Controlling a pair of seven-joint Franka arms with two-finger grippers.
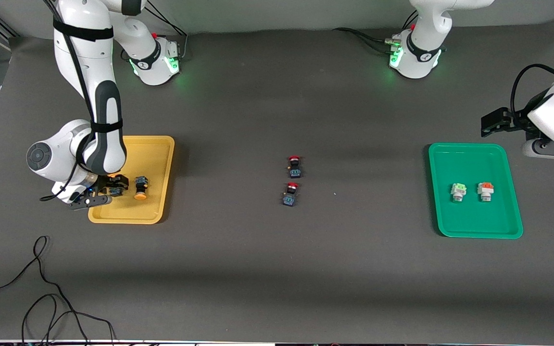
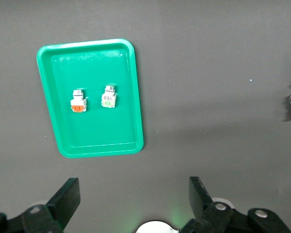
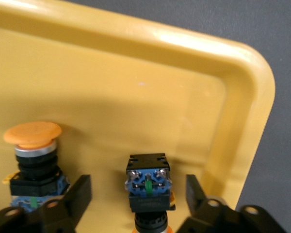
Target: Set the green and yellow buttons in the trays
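Note:
My right gripper (image 1: pixel 113 186) is low in the yellow tray (image 1: pixel 159 144), open. One yellow-capped black button (image 1: pixel 116 191) lies between its fingers with a gap on each side, as the right wrist view (image 3: pixel 148 184) shows. The second yellow-capped button (image 1: pixel 141 188) lies beside it in that tray (image 3: pixel 33 150). The green tray (image 1: pixel 474 154) holds the white button with the green cap (image 1: pixel 458 191). My left gripper (image 1: pixel 493 122) waits open and empty in the air beside the green tray (image 2: pixel 136 97).
A white button with an orange-red cap (image 1: pixel 485 191) lies beside the green-capped one in the green tray. Two red-capped black buttons (image 1: pixel 295 166) (image 1: pixel 290 193) lie mid-table. Black cables (image 1: pixel 41 288) trail near the front edge at the right arm's end.

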